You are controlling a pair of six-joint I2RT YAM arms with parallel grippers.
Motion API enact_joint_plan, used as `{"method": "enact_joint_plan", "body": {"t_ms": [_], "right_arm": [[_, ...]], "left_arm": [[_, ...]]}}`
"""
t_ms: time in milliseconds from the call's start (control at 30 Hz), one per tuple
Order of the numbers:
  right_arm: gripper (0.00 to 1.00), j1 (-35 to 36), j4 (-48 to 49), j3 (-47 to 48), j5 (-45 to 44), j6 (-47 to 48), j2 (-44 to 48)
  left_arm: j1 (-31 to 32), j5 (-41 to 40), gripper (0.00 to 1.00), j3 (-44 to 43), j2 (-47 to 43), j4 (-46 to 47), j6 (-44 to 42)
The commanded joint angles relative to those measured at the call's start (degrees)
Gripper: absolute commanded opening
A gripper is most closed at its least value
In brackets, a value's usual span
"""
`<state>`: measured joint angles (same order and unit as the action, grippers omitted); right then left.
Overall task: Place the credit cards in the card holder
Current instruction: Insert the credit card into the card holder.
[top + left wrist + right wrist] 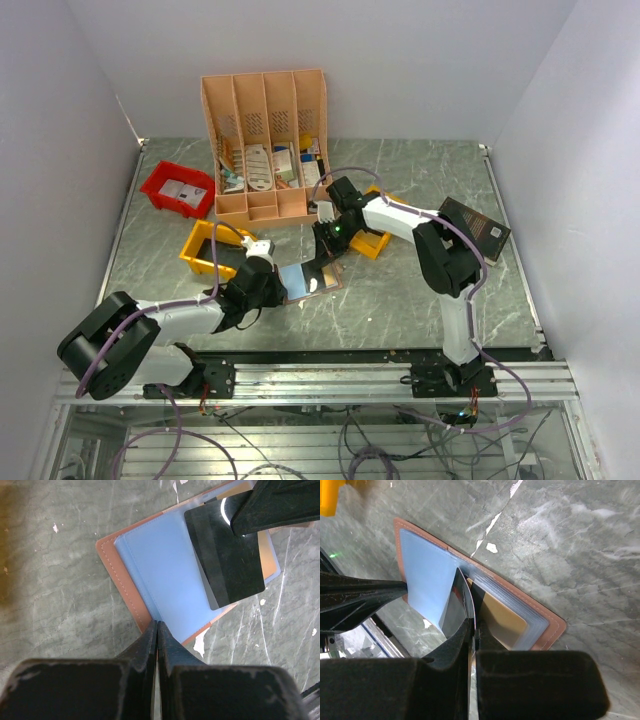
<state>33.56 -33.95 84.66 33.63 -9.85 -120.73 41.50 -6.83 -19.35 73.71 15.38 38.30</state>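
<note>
Right end effector (472, 627) pinches a credit card (454, 605) over the card holder (427, 572).

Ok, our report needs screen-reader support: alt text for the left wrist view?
An open tan-brown leather card holder with pale blue clear pockets lies on a grey marbled table. The shut left gripper rests on its near edge while the right gripper holds a dark glossy rectangular card over it.

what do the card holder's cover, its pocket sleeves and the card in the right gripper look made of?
card holder cover: tan leather or faux leather, matte, stitched seam along the edge.
pocket sleeves: soft translucent bluish plastic, slight sheen.
card in the right gripper: probably thin plastic, glossy; it mirrors light and looks dark.
</note>
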Motion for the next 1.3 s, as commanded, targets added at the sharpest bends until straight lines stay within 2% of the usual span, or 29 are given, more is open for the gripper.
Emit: {"method": "enact_joint_plan", "body": {"t_ms": [0, 500, 1000, 1267], "right_arm": [[0.01, -0.03, -3.85, 0.88, -5.93, 1.65, -3.37], [0.0, 0.28, -5.47, 4.81, -2.72, 0.38, -7.98], [0.01, -0.1, -3.76, 3.07, -1.76, -0.78, -6.54], [0.04, 0.72, -3.47, 4.46, 0.16, -1.11, -8.25]], "left_arm": [[-0.63, -0.47, 0.08, -0.88, -0.22, -1.39, -1.55], [-0.63, -0.22, 0.08, -0.53, -0.63, -0.62, -1.39], [-0.64, 0.48, 0.08, -1.01, -0.19, -0.05, -1.73], [-0.68, 2.2, 0.1, -2.18, -4.15, 0.09, -2.18]]}}
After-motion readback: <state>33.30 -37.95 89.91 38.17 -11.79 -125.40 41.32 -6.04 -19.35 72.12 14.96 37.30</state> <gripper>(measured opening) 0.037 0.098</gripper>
